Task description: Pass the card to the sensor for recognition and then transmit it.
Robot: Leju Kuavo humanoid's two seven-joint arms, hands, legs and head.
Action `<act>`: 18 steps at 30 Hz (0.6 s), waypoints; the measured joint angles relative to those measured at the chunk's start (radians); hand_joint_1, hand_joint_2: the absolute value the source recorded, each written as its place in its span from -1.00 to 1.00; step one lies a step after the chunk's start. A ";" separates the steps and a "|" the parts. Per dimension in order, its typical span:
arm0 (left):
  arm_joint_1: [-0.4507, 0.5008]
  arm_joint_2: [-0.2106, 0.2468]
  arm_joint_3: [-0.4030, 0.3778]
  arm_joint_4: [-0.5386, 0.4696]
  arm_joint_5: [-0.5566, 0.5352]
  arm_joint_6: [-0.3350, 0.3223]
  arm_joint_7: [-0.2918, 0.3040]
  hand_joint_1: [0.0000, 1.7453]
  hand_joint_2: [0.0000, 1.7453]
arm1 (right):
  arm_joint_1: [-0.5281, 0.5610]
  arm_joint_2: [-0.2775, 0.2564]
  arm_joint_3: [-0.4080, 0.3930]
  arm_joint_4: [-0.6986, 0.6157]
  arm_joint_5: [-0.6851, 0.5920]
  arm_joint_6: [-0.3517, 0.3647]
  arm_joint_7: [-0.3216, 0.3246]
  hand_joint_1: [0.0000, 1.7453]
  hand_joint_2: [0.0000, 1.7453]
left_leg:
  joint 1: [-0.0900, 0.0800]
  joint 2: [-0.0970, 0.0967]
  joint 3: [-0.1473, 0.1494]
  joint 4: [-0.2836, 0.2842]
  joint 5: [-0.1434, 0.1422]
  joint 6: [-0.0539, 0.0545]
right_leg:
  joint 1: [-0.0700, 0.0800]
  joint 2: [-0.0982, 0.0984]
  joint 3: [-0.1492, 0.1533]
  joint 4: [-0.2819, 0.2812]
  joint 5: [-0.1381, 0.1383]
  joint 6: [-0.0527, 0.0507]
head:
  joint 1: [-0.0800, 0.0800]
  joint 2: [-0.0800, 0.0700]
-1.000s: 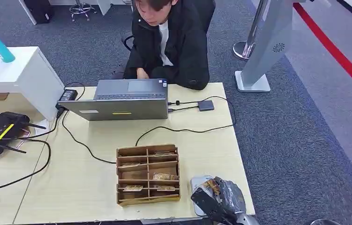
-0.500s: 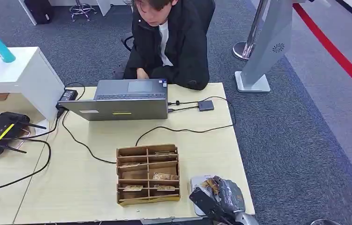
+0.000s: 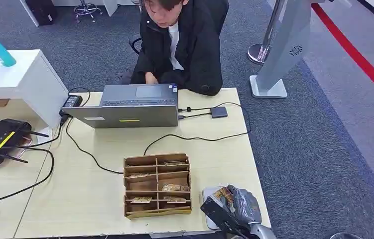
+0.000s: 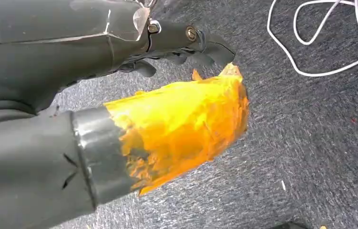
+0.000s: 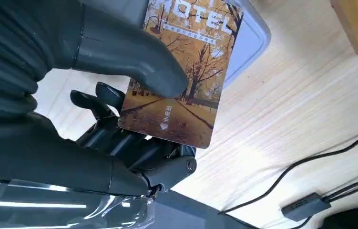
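At the table's near right corner, the right hand (image 3: 235,211) pinches the card (image 5: 181,71) between thumb and fingers, directly over the white sensor pad (image 3: 208,193). Left hand (image 4: 186,40), over carpet, holds nothing, fingers loosely curled. Beyond: wooden organizer (image 3: 157,185), laptop (image 3: 130,106), seated person (image 3: 182,45).

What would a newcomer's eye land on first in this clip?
Probably the autumn-scene hotel card pinched in the right robot hand, over the white sensor pad at the table's near right corner. Next, the brown compartment box mid-table, and the person behind the grey laptop at the far edge.
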 joint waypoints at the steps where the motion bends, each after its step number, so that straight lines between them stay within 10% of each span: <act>1: 0.000 0.000 0.000 0.000 0.000 0.000 0.000 -1.00 -1.00 | 0.000 0.000 0.000 -0.002 0.000 0.000 0.000 1.00 1.00 | 0.000 0.000 0.000 0.000 0.000 0.000 | 0.000 0.000 0.000 0.000 0.000 0.000 | 0.000 0.000; 18: 0.007 -0.005 0.013 -0.034 0.000 -0.006 -0.005 -1.00 -1.00 | 0.017 0.000 0.037 -0.223 0.080 -0.051 -0.024 1.00 1.00 | 0.000 0.000 -0.001 0.000 0.000 0.000 | 0.000 0.000 -0.001 0.000 0.000 0.000 | 0.000 0.000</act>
